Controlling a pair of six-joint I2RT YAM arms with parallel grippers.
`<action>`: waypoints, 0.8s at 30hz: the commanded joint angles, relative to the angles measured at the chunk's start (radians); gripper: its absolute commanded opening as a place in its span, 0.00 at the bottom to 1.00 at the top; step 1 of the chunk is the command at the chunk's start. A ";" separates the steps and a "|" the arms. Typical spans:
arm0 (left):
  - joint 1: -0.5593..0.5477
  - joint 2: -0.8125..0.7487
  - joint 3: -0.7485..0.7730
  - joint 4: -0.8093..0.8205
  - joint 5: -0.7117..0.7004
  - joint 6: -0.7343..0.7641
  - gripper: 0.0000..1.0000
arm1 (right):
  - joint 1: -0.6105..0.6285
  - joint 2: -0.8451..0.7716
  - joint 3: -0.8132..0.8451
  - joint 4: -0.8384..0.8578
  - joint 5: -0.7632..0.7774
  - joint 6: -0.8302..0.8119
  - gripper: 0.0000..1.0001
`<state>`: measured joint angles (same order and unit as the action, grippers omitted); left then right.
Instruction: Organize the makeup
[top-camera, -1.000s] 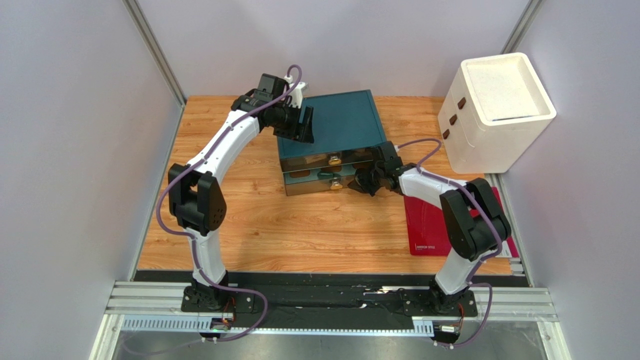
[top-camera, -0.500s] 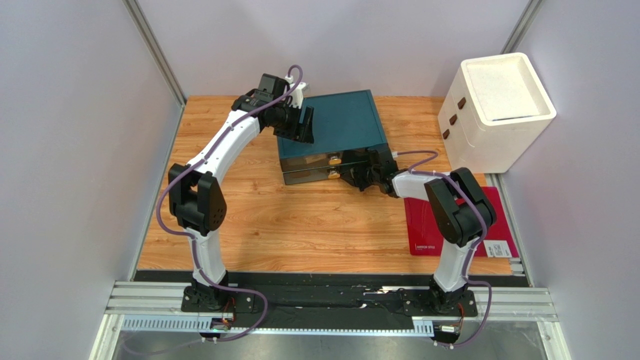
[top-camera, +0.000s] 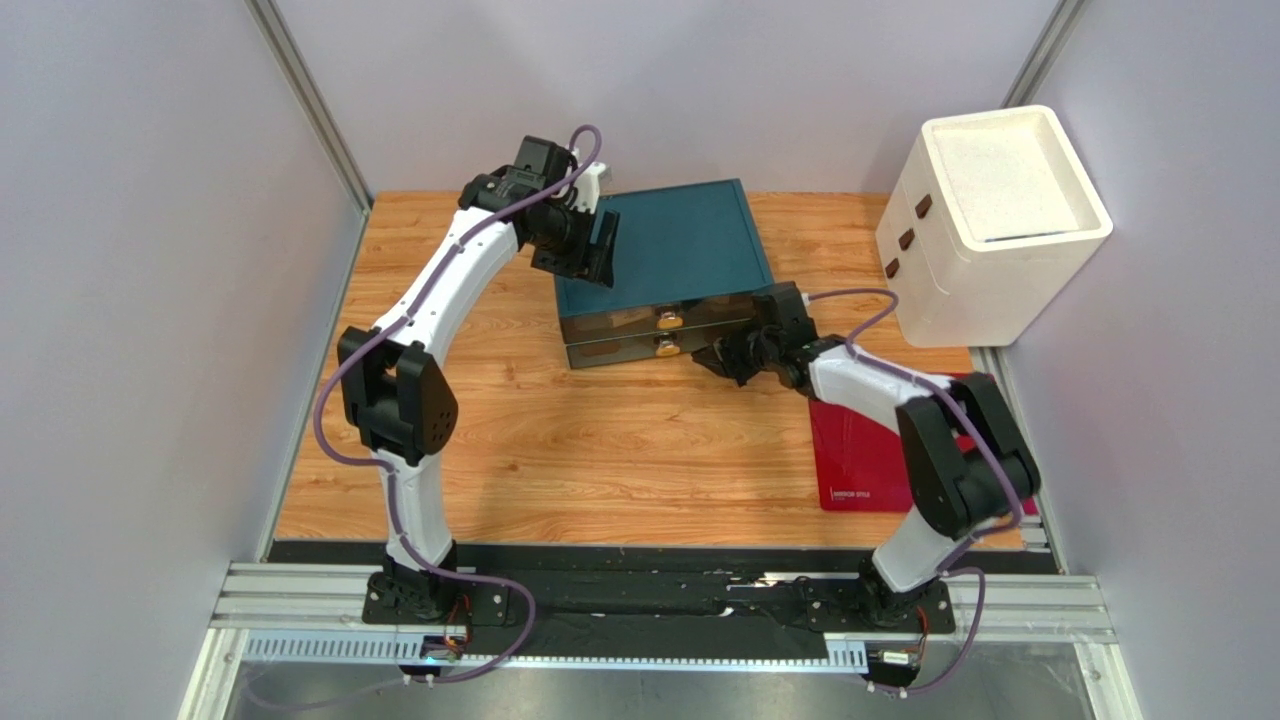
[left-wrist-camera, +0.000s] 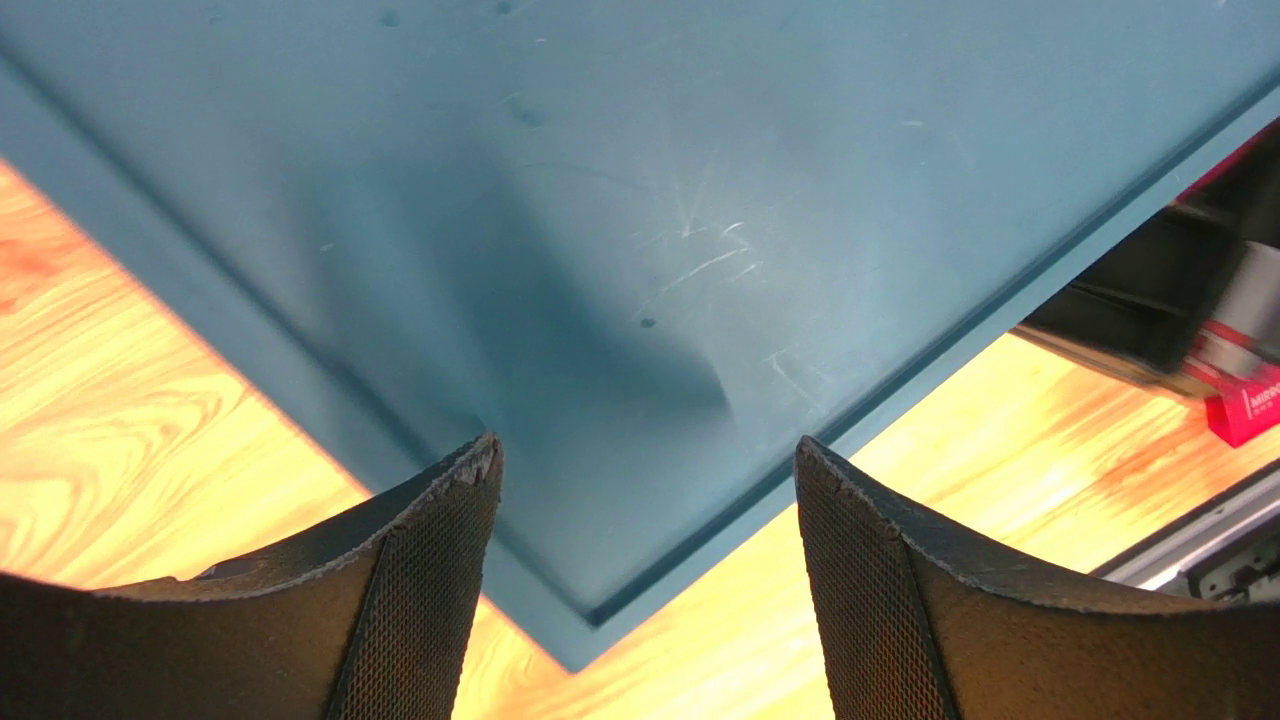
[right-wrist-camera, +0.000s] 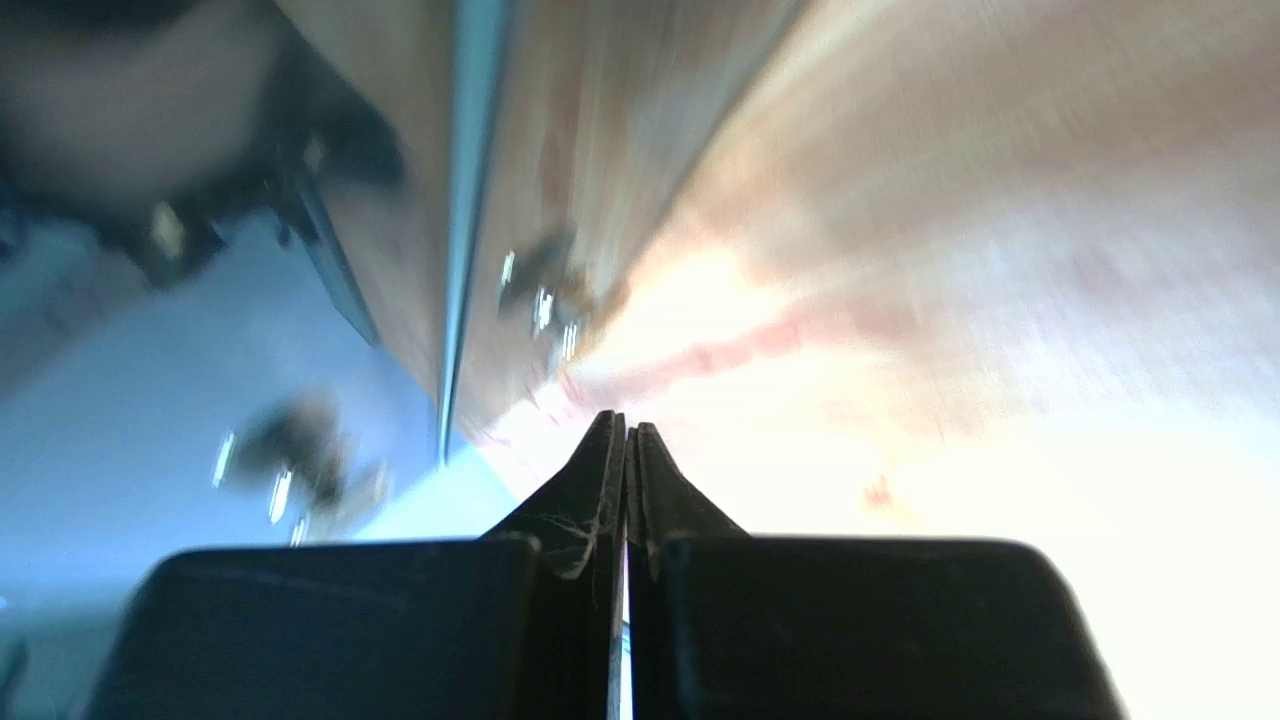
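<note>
Here, one teal box (top-camera: 684, 240) with two stacked clear drawers (top-camera: 639, 353); makeup (top-camera: 661, 318) dimly visible inside, too blurred to count. Left gripper (left-wrist-camera: 646, 465) above the lid's corner, fingers spread, empty. Right gripper (right-wrist-camera: 624, 428) at the drawer fronts, fingers pressed together. One red mat (top-camera: 849, 443).

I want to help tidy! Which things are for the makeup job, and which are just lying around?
For the job: teal drawer box; left pincer; right pincer. Makeup itself: too small to see.
Just lying about: white drawer cabinet; red mat.
</note>
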<state>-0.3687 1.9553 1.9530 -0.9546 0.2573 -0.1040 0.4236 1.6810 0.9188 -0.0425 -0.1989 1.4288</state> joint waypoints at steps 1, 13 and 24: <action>0.007 -0.007 0.144 -0.098 -0.041 0.015 0.77 | -0.002 -0.171 0.005 -0.265 0.079 -0.172 0.00; 0.011 -0.262 -0.015 -0.003 -0.150 -0.033 0.83 | -0.011 -0.395 0.067 -0.681 0.314 -0.545 0.01; 0.085 -0.441 -0.308 -0.006 -0.061 -0.031 0.91 | -0.009 -0.420 0.330 -0.793 0.535 -0.941 0.63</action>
<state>-0.3092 1.5852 1.7382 -0.9680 0.1680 -0.1310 0.4171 1.2884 1.1584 -0.7864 0.2173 0.6830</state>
